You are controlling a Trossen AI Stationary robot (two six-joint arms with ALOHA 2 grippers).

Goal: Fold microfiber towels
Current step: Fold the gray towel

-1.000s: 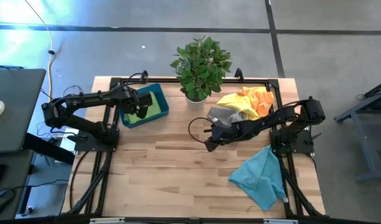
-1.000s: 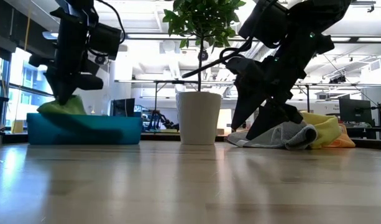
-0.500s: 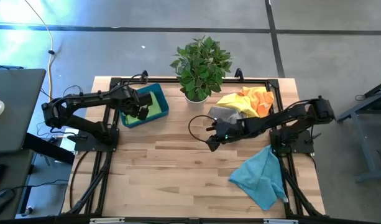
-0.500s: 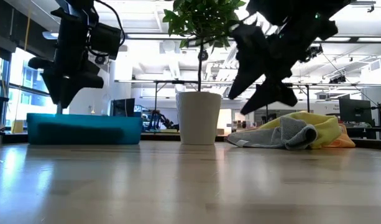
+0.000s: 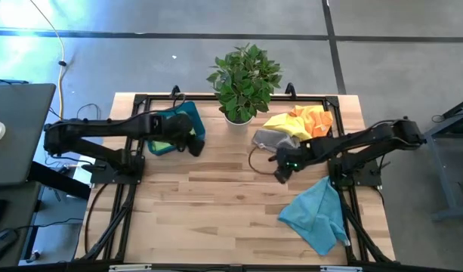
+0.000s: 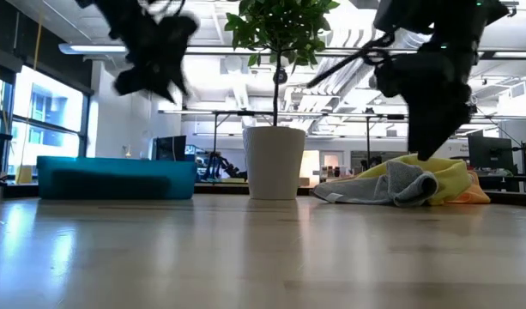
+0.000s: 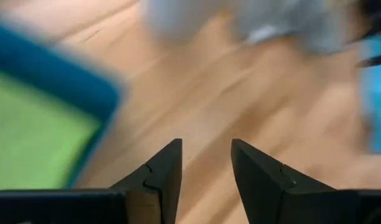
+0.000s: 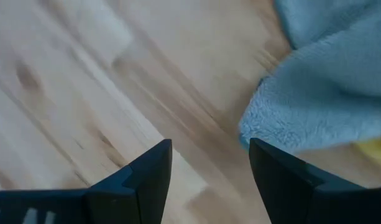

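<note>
Crumpled grey, yellow, orange towels [image 5: 295, 125]

Five towels show: green [image 5: 165, 140], grey [image 5: 270, 138], yellow [image 5: 288, 125], orange [image 5: 316, 117] and teal [image 5: 316, 213].

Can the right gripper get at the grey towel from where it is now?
Probably yes. The right gripper hangs open over bare wood just beside the grey towel, which lies at the front of the pile; its edge already shows ahead of the fingers in the wrist view, with nothing between.
</note>
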